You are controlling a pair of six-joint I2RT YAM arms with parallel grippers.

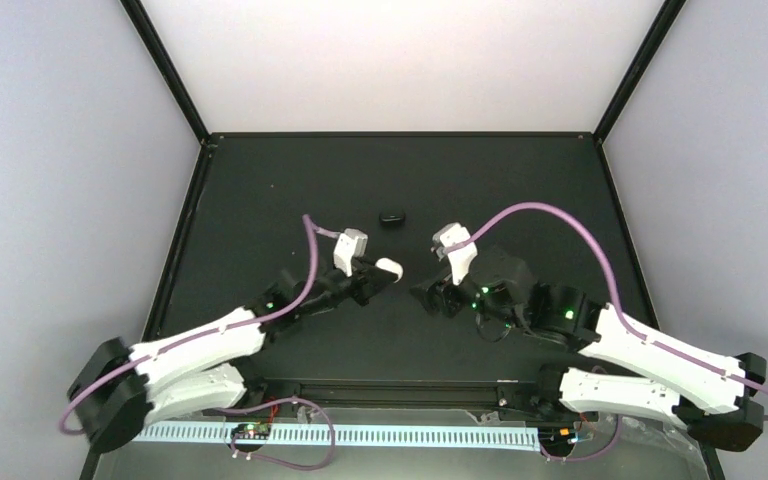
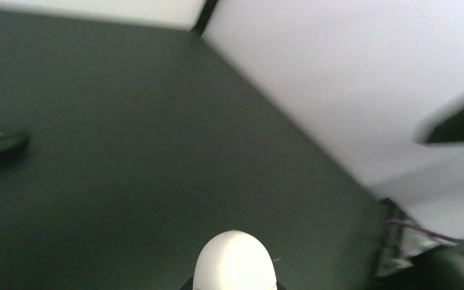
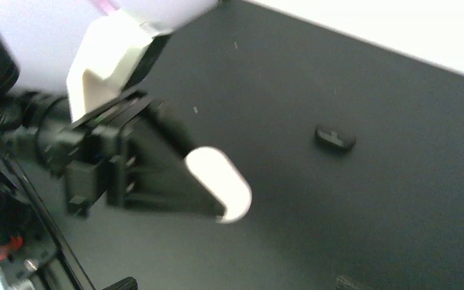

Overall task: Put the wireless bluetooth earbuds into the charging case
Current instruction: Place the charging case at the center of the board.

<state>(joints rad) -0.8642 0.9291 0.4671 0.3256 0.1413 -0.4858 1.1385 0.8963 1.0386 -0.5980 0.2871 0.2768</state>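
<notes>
Task looked early or mid-way, with no insertion visible. The left gripper [image 1: 378, 271] was clamped fully shut on a white rounded oblong, which I took for the charging case [image 3: 219, 183], showing its white side. It was held up off the table [image 1: 260, 200], roughly centre, with its free end poking out past the fingertips toward the right arm. No opening, hinge gap or socket showed on it, so I could not tell whether the case was open or had anything inside. The right gripper [image 1: 430, 296] was spread wide and held nothing, just across from the case and not touching it. The earbuds were not seen in any view, either hidden or too small to pick out. A small black oval [image 1: 392, 217] lay flat on the table beyond both grippers, apart from them. It had a paler mark on top in the right wrist view, too small to read, so I could not tell what it was. Judged still to do: find both buds and seat them in the case.
</notes>
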